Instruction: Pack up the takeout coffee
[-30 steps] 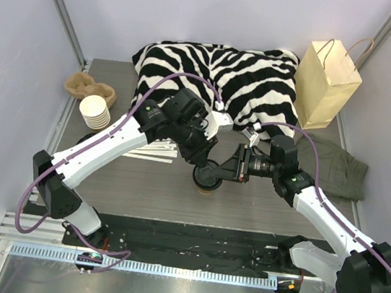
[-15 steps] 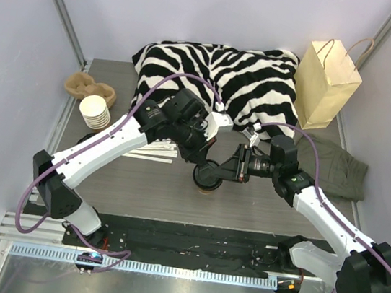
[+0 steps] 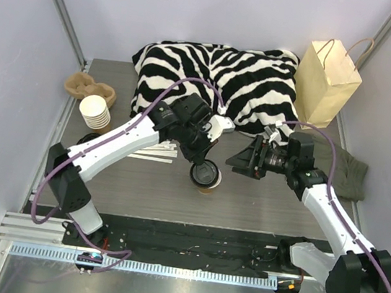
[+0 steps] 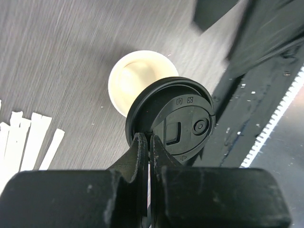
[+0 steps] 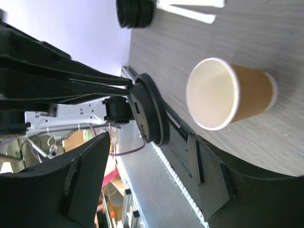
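The left pincer [image 4: 147, 142] is pressed together on the rim of the black lid [image 4: 176, 124]. It holds the lid tilted in the air, just above and beside the open paper cup [image 4: 135, 80], apart from it. The cup stands upright on the table [image 3: 260, 206]. The right pincer [image 3: 239, 162] is spread and empty, near the cup's right side.

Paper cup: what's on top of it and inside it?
Nothing sits on the paper cup: the black lid hangs above it, off-centre, pinched at its rim by the left gripper. Only bare white inner wall shows; the lid covers the rest from above.
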You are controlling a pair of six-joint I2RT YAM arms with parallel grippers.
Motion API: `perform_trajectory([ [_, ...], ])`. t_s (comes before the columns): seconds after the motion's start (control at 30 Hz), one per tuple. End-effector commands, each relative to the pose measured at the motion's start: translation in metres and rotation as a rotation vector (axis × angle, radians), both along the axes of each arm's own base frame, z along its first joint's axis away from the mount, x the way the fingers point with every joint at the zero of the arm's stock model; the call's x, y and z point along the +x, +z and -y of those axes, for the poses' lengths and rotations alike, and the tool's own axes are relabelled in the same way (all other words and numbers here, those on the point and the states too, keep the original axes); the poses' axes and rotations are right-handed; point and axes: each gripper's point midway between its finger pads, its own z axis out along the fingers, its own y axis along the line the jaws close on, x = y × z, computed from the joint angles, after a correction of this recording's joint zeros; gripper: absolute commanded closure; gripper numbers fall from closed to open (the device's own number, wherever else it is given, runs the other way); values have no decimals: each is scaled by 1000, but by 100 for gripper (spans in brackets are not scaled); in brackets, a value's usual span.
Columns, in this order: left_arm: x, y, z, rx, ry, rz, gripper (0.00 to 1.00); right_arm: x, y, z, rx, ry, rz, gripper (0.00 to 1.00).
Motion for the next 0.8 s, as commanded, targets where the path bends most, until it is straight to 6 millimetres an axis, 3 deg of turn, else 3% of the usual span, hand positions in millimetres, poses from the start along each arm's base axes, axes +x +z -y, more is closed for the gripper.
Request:
perform_trajectory([
  [0.0, 17, -11, 8, 22, 50, 15, 100, 2, 10, 15, -1, -17, 21, 27],
  [0.23, 36, -24, 19, 46, 101, 13, 100, 2, 0, 21, 0, -63, -36, 40],
  [0.47, 38, -35, 26, 47, 106, -13, 100, 3, -12, 19, 33, -90, -81, 71],
  [0.77, 45, -44, 27, 42, 110, -35, 100, 6, -20, 17, 64, -102, -127, 84],
])
